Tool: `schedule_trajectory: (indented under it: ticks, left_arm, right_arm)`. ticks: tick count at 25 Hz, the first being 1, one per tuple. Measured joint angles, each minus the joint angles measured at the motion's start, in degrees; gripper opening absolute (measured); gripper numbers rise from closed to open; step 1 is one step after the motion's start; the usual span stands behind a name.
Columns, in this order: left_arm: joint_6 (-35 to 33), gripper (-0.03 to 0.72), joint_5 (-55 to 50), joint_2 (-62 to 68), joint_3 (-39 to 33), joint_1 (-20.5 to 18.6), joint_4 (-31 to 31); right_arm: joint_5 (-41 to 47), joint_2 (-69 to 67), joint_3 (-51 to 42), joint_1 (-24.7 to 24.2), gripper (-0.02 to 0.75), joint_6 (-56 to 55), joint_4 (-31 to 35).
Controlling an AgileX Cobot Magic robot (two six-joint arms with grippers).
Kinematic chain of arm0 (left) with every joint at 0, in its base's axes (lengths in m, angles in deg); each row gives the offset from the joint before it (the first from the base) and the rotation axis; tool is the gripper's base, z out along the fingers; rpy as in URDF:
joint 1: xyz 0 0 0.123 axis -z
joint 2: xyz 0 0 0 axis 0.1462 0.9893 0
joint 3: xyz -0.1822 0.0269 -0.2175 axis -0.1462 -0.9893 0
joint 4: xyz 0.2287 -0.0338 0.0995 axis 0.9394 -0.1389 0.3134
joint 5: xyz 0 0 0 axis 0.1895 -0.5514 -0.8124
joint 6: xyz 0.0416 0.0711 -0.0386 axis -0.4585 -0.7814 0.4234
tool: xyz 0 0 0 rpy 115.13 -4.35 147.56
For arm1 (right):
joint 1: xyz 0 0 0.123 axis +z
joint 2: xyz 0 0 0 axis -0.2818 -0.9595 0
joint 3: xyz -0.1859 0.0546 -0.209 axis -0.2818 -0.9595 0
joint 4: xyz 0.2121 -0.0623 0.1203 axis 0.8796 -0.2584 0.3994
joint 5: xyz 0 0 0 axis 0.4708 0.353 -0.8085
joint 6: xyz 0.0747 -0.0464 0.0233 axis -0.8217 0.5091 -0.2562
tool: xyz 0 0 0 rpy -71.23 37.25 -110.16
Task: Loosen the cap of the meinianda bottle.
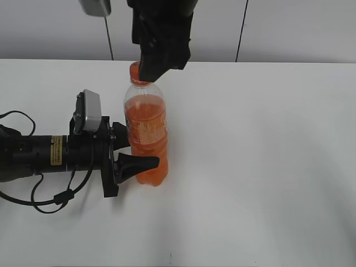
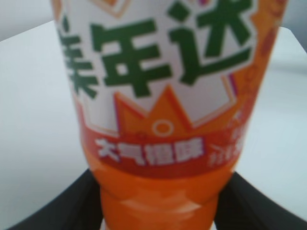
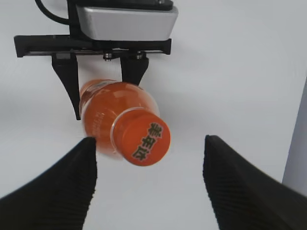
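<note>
The meinianda bottle [image 1: 147,125] stands upright on the white table, full of orange drink, with its orange label band facing the left wrist view [image 2: 163,96]. My left gripper [image 1: 140,151] reaches in from the left and is shut on the bottle's lower body; its black fingers press both sides of the bottle [image 2: 158,208]. The orange cap [image 1: 134,70] sits on the neck. My right gripper [image 1: 148,69] hangs just over it from above. In the right wrist view the cap [image 3: 144,139] lies between the wide-open right jaws [image 3: 149,184], nearer the left one, untouched.
The white table [image 1: 267,167] spreads to the right and front of the bottle. The left arm and its cable [image 1: 39,194] lie across the table's left side. A grey wall runs along the back edge.
</note>
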Motion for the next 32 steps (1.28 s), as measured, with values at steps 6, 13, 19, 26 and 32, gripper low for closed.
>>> schedule_trajectory:
  ticks: [6,13,19,26,32]
  left_arm:
    - [0.00,0.394,-0.05,0.00,0.00,0.00,0.00]
    - [0.00,0.394,-0.17,0.00,0.00,0.00,0.05]
    - [0.00,0.394,-0.17,0.00,0.00,0.00,0.05]
    - [0.00,0.394,-0.17,0.00,0.00,0.00,0.05]
    - [0.00,0.394,-0.17,0.00,0.00,0.00,0.05]
  right_arm:
    - [0.00,2.28,0.00,0.00,0.536,-18.91,0.39]
    - [0.05,2.32,0.00,-0.05,0.536,-64.73,0.66]
    - [0.05,2.21,0.00,-0.05,0.536,-75.44,0.85]
    - [-0.01,-0.45,0.00,-0.05,0.536,-75.90,1.03]
    - [0.05,-2.16,0.00,-0.05,0.516,-75.99,2.44]
